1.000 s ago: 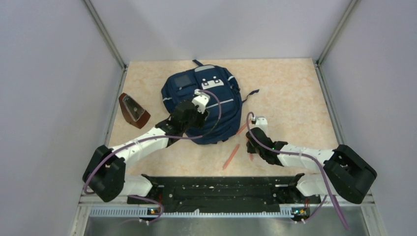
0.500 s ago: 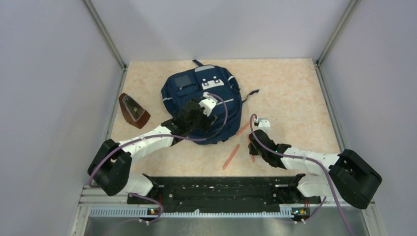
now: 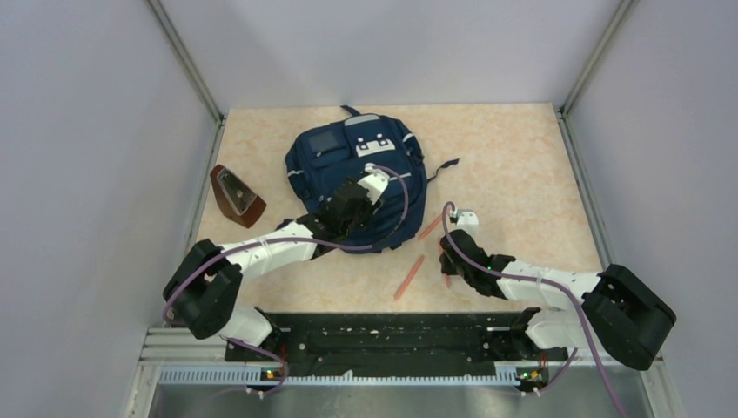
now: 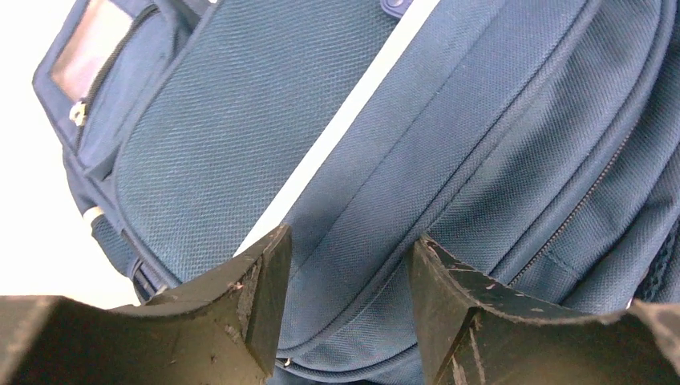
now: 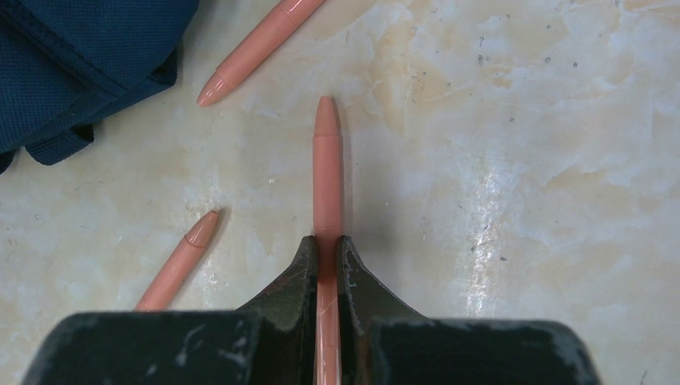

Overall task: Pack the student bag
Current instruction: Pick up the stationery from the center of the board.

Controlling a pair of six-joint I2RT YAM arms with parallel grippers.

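Note:
The student bag (image 3: pixel 335 161), navy blue with a pale strip, lies flat at the back middle of the table. My left gripper (image 3: pixel 365 198) hovers low over its front panel. In the left wrist view the left gripper (image 4: pixel 349 265) is open, with a stitched ridge of the bag (image 4: pixel 449 120) showing between the jaws. My right gripper (image 3: pixel 446 259) is down on the table right of the bag. It is shut on a salmon pen (image 5: pixel 326 168), whose tip points away from the right gripper (image 5: pixel 327 249).
Two more salmon pens lie loose: one (image 5: pixel 257 48) near the bag's corner, another (image 5: pixel 176 265) to the left of the held one. A brown wedge-shaped case (image 3: pixel 235 196) sits by the left wall. Grey walls enclose the table on three sides.
My left gripper has slid right and a little nearer across the bag's front. The right gripper shifted slightly a second ago and has held still since, shut on the pen.

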